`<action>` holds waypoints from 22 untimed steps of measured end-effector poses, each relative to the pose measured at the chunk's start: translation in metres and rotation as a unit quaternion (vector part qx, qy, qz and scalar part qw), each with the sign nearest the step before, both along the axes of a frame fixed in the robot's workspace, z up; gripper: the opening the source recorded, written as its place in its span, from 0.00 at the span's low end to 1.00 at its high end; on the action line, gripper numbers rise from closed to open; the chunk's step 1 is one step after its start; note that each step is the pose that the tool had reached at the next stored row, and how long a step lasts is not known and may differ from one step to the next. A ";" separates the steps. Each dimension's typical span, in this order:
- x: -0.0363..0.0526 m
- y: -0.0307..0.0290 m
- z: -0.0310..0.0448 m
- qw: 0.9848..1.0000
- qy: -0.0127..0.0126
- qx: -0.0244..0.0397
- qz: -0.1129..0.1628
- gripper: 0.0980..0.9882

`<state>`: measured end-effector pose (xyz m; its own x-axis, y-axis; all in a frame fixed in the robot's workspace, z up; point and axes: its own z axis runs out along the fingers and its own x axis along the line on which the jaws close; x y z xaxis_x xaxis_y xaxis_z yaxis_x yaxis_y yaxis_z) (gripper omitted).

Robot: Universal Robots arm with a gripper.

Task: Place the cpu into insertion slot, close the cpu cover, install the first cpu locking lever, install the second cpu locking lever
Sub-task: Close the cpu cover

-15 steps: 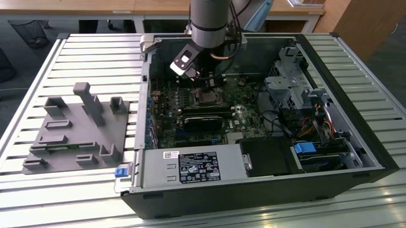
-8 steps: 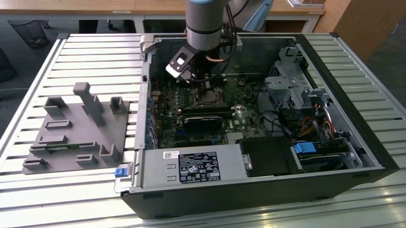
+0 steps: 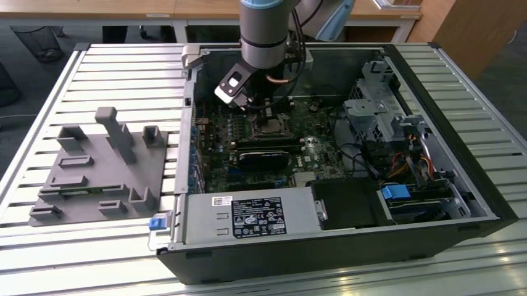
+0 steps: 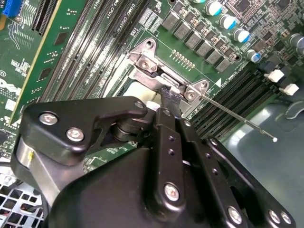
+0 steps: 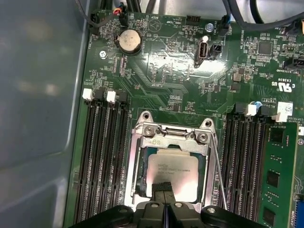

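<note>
In the exterior view my gripper (image 3: 261, 115) reaches down into the open computer case, right over the insertion slot (image 3: 269, 128) on the green board. The first wrist view has the cpu (image 5: 176, 167) lying in the socket, its silvery-tan face framed by the window of the cpu cover (image 5: 170, 140), which lies flat over it. My gripper (image 5: 164, 187) is shut with nothing between its fingers, its dark tip at the near edge of the cpu's face. A thin wire locking lever (image 5: 219, 176) runs along one side of the socket. In the second wrist view this lever (image 4: 237, 118) sticks out free past my gripper (image 4: 170, 95).
Long black memory slots (image 5: 102, 156) flank the socket on both sides. A coin battery (image 5: 129, 41) sits farther up the board, beside the grey case wall (image 5: 38, 104). On the slatted table a grey fixture (image 3: 99, 166) stands at the exterior view's left. The power supply (image 3: 247, 217) fills the case's near edge.
</note>
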<state>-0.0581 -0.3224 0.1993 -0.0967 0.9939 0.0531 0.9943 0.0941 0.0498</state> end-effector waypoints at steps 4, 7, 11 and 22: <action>0.0002 0.0003 0.0004 1.000 -0.001 0.001 0.000 0.01; 0.0002 0.0003 0.0079 1.000 0.000 0.001 0.000 0.01; 0.0002 0.0002 0.0124 1.000 0.000 0.001 0.000 0.01; -0.0044 0.0001 0.0019 1.000 0.000 0.000 0.000 0.01</action>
<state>-0.0625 -0.3223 0.2012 -0.0969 0.9938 0.0537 0.9943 0.0942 0.0504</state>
